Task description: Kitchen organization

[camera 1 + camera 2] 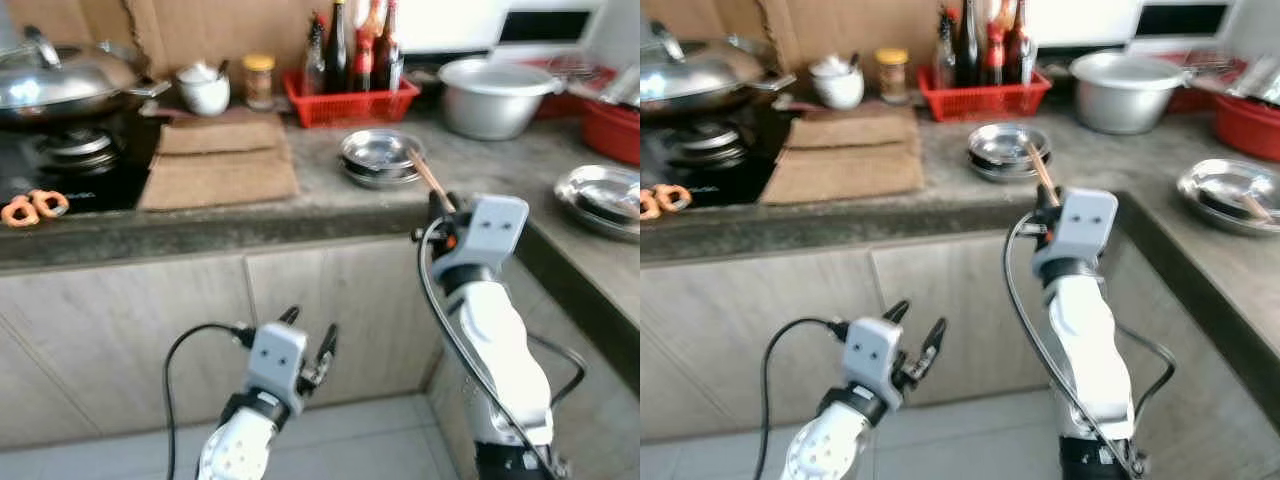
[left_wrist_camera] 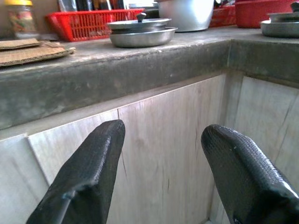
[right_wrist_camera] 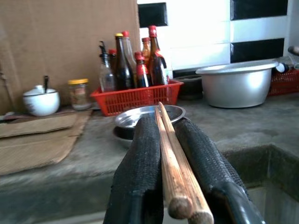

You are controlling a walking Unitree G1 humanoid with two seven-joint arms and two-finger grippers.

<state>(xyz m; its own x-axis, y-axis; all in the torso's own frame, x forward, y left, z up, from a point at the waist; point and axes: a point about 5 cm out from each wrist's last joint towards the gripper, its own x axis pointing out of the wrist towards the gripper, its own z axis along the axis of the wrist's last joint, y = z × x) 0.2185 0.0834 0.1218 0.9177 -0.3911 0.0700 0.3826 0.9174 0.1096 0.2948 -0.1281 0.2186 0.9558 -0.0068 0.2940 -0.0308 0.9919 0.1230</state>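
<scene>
My right gripper (image 3: 175,154) clamps 2 wooden chopsticks (image 3: 175,161) at the grey stone counter (image 1: 320,195) edge; my left gripper (image 2: 163,172) gapes wide below it.

The wok (image 1: 60,80) is cropped, and jar (image 1: 259,80) contents possibly blurred.

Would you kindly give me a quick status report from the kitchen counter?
Right pincer shut on chopsticks, raised at the counter edge. Left pincer open, low by the cabinet. Steel dishes just ahead of chopstick tips.
</scene>
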